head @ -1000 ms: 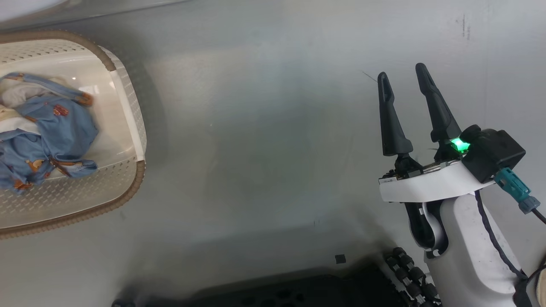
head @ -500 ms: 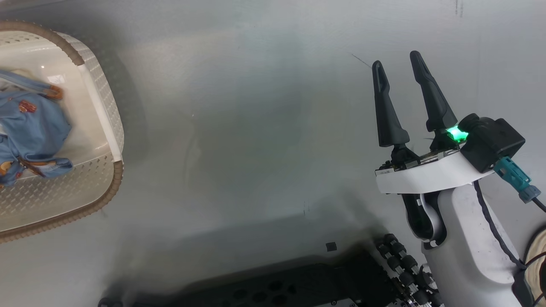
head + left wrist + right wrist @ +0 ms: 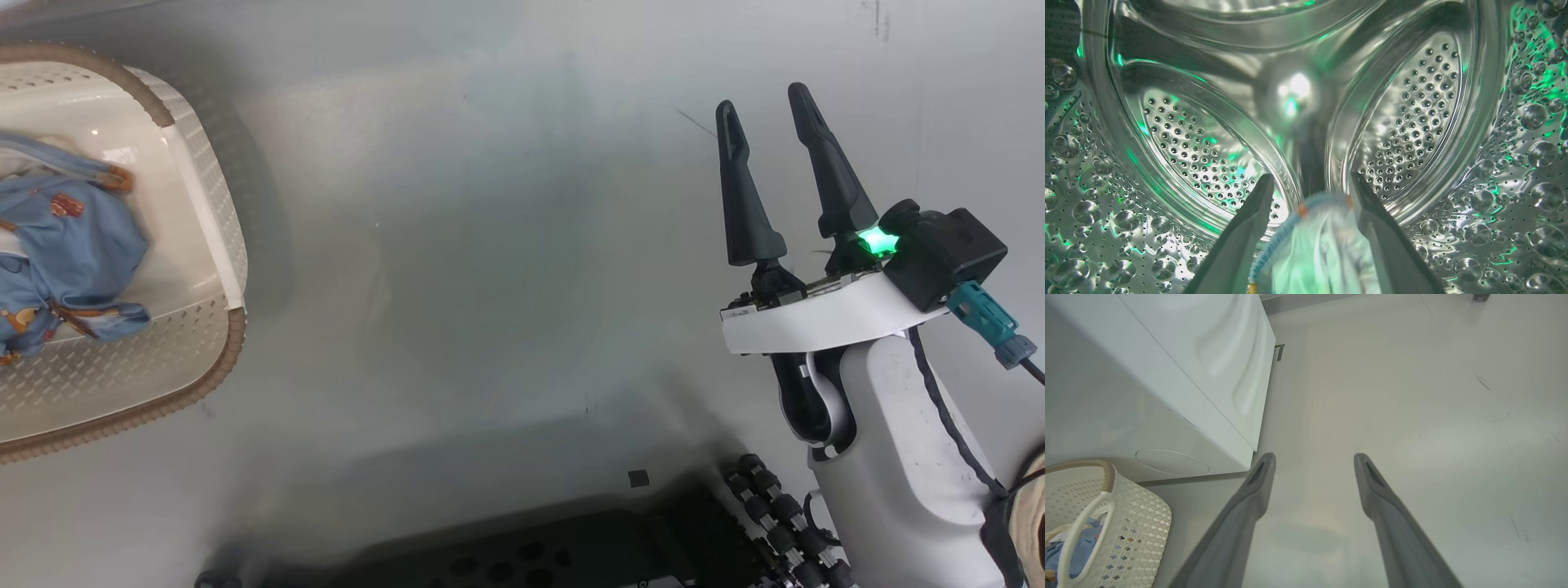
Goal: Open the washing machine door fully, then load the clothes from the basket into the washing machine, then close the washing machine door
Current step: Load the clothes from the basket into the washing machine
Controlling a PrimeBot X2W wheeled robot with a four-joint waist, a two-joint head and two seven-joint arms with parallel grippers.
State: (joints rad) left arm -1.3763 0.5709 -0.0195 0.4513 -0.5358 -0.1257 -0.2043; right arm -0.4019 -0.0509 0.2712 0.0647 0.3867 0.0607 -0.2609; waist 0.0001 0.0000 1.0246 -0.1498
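Left wrist view: left gripper (image 3: 1311, 177) is inside the steel drum (image 3: 1200, 143), with the perforated back wall ahead and green light reflecting off the metal. Its jaws are wide apart. A pale cloth (image 3: 1327, 245) with blue trim and orange bits lies between the fingers at bottom centre. It isn't pinched, and I cannot tell if it brushes the right-hand finger.

Head view: right gripper (image 3: 762, 100) sits at the right of the frame with its fingers pointing up. Its jaws are spread and hold nothing, and a green light glows at its base. It hangs over bare grey floor (image 3: 490, 245). The basket (image 3: 237, 343) is at the left edge, partly cut off and well apart from that gripper. The blue clothes (image 3: 73, 253) with orange prints are bunched inside it and look a bit blurred.

Right wrist view: the white washer (image 3: 1147, 396) fills the upper left. The basket is at lower left just beside it, with a strip of blue fabric showing through a handle. The open fingers point at floor.
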